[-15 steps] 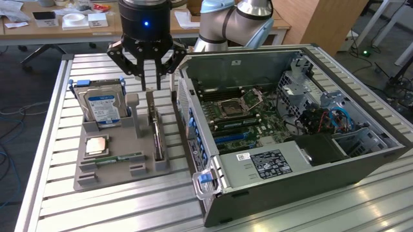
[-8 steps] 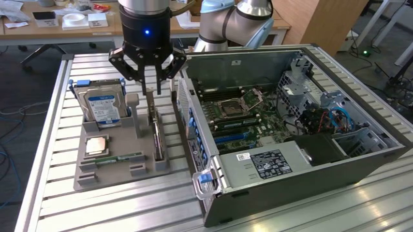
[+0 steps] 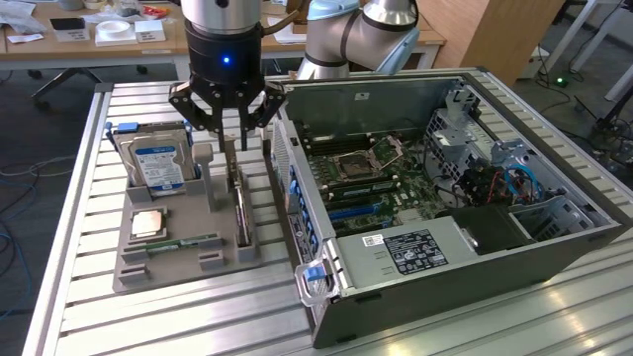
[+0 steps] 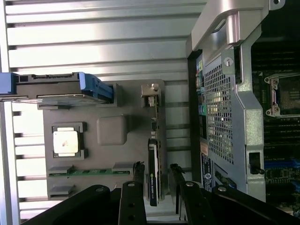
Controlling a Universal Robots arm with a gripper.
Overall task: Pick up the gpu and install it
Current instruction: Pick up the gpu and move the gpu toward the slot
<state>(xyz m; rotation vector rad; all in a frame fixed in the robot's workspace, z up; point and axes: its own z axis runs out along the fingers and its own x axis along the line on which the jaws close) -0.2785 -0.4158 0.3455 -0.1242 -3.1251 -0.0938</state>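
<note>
Backdrop: a workshop with a wooden desk (image 3: pixel 59 46) holding small white and dark items, and a tall wooden panel behind the arm.
Table: a work table (image 3: pixel 89 297) of pale aluminium slats carries everything.
Computer case (image 3: pixel 396 285): a grey tower lies on its side on the exterior view's right, with its side panel off. The motherboard (image 3: pixel 366 185) shows inside, with an empty processor socket and blue slots. A perforated metal end faces the holder.
Arm (image 3: pixel 222 30): a silver and black column comes down from above at the holder's far end, with a blue light lit on its black collar.
Holder (image 3: pixel 188 259): a grey moulded tray sits on the slats just beside the case, on the exterior view's left.
Gripper (image 3: pixel 236 137): it hangs right over the holder's case-side slot with its black fingers partly open. In the wrist view (image 4: pixel 156 166) one fingertip stands on each side of the card with a gap on both sides, gripping nothing.
Hard drive (image 3: pixel 158 167): silver with a blue-white label, it stands upright in the holder's far corner.
Gpu (image 3: pixel 240 215): the thin black card stands on edge in the long slot nearest the case (image 4: pixel 153 183), between the fingertips, not lifted.
Memory stick (image 3: pixel 188 243): narrow and green, it stands on edge in a groove beside the processor.
Processor (image 3: pixel 148 222): a square chip with a pale metal lid rests in its own pocket.
</note>
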